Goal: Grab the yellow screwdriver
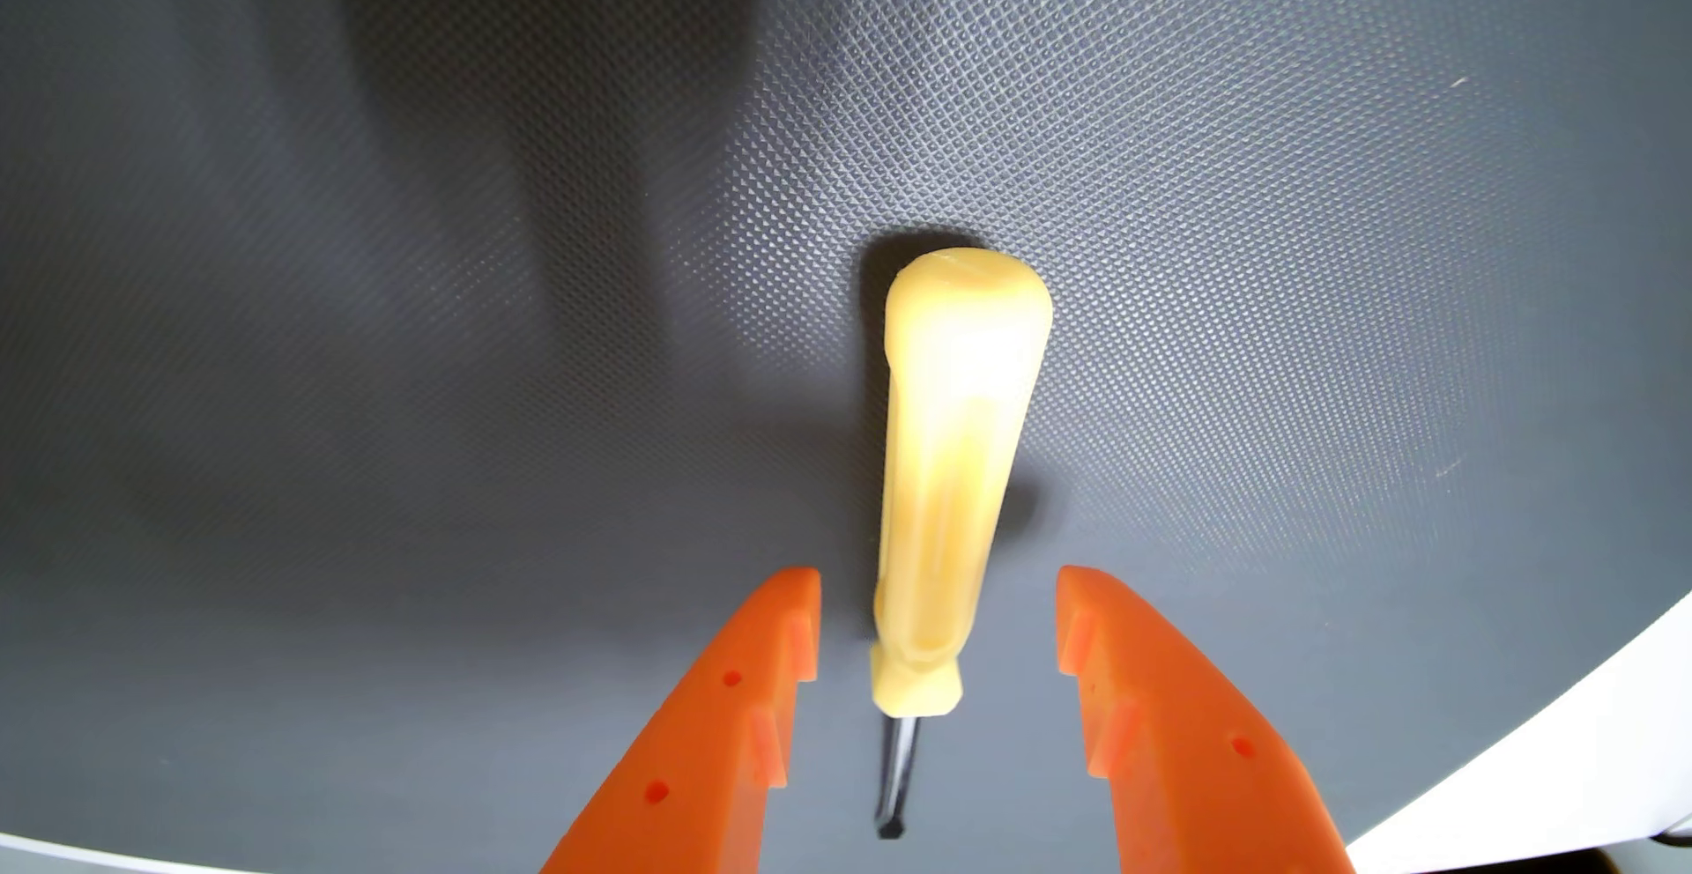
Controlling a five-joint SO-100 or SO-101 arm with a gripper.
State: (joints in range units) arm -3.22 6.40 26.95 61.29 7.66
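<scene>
The yellow screwdriver (952,471) lies on a dark grey textured mat in the wrist view, its pale yellow handle pointing away from me and its short dark shaft toward the bottom edge. My orange gripper (938,586) is open, and its two fingers straddle the lower end of the handle, one on each side, with a gap between each finger and the handle. Nothing is held.
The grey mat (458,288) reaches across most of the view. Its edge curves along the lower right, where a white surface (1575,746) begins. A thin pale strip shows at the bottom left corner.
</scene>
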